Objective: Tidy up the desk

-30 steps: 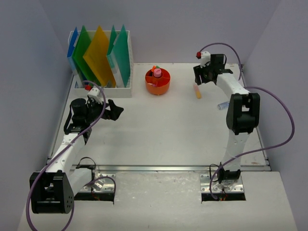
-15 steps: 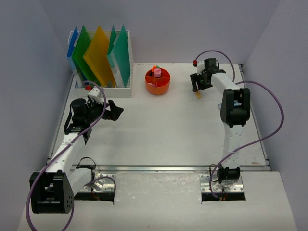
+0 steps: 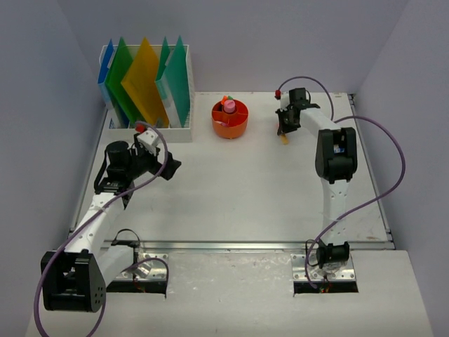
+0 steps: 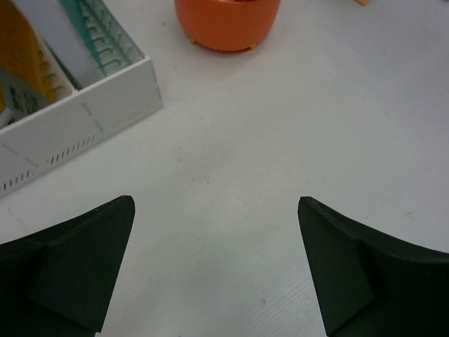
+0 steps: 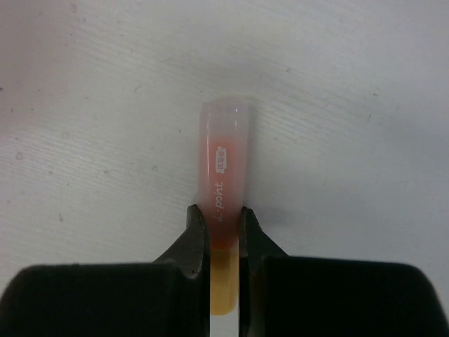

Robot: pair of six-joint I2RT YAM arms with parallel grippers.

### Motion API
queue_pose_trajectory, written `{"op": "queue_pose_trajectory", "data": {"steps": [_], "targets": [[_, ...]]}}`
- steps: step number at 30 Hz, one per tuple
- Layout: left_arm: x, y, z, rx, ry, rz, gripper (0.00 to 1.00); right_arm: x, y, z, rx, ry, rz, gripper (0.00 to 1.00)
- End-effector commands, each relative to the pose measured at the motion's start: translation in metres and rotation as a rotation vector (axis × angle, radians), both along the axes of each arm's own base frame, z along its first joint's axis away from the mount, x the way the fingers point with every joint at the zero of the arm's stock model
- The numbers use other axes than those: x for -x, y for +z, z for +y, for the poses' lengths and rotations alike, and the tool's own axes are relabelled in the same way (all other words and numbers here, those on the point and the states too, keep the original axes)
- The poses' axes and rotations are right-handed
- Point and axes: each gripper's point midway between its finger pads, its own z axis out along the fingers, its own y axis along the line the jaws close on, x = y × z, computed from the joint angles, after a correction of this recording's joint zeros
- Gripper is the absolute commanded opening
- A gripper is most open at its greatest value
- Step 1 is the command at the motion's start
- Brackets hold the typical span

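Observation:
The desk [image 3: 231, 189] is a white tabletop between lavender walls. At its back right my right gripper [image 3: 284, 128] points down at the surface, shut on a pink-orange highlighter [image 3: 284, 139]. In the right wrist view the highlighter [image 5: 224, 161] lies on the desk [image 5: 351, 105], with the fingertips of my right gripper [image 5: 224, 214] pinching its barrel where the clear pink cap meets the yellow-orange body. My left gripper [image 3: 172, 167] hovers over the left side of the desk. In its own view the left gripper [image 4: 216, 210] is wide open with only bare tabletop between the fingers.
A white slotted file rack [image 3: 149, 130] with blue, green and yellow folders [image 3: 144, 81] stands at the back left. An orange round holder [image 3: 230, 119] with pens stands at back centre. In the left wrist view the holder [image 4: 226, 21] and the rack's corner [image 4: 84, 119] lie ahead of the gripper.
The right gripper has come down and left onto the highlighter and closed on it. The left wrist has shifted slightly, still open.

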Motion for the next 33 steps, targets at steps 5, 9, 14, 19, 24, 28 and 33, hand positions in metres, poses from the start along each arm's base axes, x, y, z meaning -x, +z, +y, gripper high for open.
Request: {"op": "queue_pose_trajectory", "data": {"steps": [5,9,14,19,24,28,33], "targets": [[0.006,0.041,-0.077,-0.419,-0.461,-0.496,1.0,0.075,0.088,0.057,-0.405,-0.018,0.075,0.0],[0.027,0.03,-0.131,-0.584,-0.785,-0.757,0.99,0.128,0.119,0.084,-0.625,-0.071,0.197,0.0],[0.052,0.012,-0.189,-0.668,-1.068,-0.981,0.95,0.192,0.117,0.107,-0.839,-0.15,0.383,0.0],[0.066,0.005,-0.229,-0.682,-1.211,-1.11,0.89,0.223,0.103,0.111,-0.878,-0.257,0.516,0.0],[0.076,0.002,-0.266,-0.649,-1.308,-1.109,0.88,0.244,0.092,0.113,-0.815,-0.309,0.564,0.0],[0.079,-0.005,-0.285,-0.624,-1.358,-1.035,0.88,0.255,0.096,0.122,-0.859,-0.318,0.574,0.0],[0.076,-0.008,-0.31,-0.604,-1.412,-0.982,0.86,0.266,0.098,0.13,-0.856,-0.309,0.595,0.0]]}}
